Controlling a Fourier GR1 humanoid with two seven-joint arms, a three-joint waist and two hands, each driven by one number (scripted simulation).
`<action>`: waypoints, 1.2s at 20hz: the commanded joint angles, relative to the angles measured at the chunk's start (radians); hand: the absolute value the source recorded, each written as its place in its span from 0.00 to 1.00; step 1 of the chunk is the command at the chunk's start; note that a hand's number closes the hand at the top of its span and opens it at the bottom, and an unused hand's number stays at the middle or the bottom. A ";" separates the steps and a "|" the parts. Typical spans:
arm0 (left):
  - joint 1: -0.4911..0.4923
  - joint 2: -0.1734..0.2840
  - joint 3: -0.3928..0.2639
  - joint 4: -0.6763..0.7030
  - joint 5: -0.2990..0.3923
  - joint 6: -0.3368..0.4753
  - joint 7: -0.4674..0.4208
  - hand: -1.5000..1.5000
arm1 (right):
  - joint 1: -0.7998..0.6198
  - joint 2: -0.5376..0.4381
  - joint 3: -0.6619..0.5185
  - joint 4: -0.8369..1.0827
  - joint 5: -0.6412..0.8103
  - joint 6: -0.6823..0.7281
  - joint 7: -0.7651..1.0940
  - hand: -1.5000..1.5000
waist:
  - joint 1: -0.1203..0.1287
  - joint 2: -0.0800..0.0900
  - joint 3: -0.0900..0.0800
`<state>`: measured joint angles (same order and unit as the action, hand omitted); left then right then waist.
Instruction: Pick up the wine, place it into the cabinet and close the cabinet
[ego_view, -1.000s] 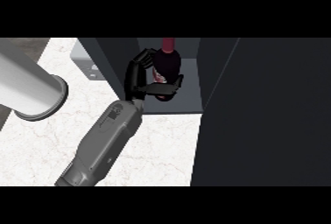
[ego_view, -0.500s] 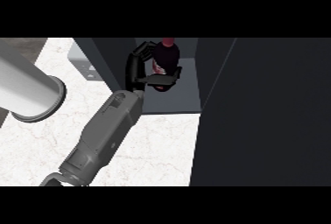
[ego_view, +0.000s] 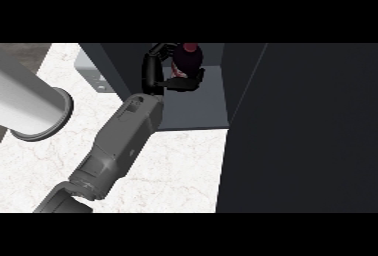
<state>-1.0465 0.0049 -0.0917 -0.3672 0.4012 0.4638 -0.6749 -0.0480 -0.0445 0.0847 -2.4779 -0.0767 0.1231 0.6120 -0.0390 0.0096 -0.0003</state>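
One hand (ego_view: 166, 75), fingers curled round the wine bottle (ego_view: 188, 59), sets it inside the open cabinet (ego_view: 196, 107); releasing and door-closing likely follow.

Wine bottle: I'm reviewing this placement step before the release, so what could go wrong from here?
1. The left hand has its fingers curled round the wine bottle inside the cabinet; pulling back could drag or tip the bottle.
2. The open cabinet door stands close beside the forearm, so closing it too soon could hit the arm.
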 joint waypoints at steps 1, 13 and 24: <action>-0.067 -0.005 0.044 0.090 0.007 0.012 -0.032 1.00 | 0.006 0.014 0.008 -0.071 -0.055 -0.007 0.019 0.00 | -0.011 0.005 0.000; -0.107 0.018 0.171 0.162 0.114 -0.110 0.003 1.00 | 0.013 0.015 0.002 -0.023 -0.060 0.013 -0.002 0.00 | -0.014 0.009 0.000; -0.086 0.059 0.167 0.243 0.079 -0.134 -0.071 1.00 | -0.021 0.023 0.006 -0.023 -0.063 0.011 -0.014 0.00 | -0.027 0.017 0.000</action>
<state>-1.1431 0.0020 0.0603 -0.1623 0.4796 0.3536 -0.7604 -0.0651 -0.0194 0.1150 -2.4628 -0.0811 0.1333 0.5917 -0.0641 0.0162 0.0022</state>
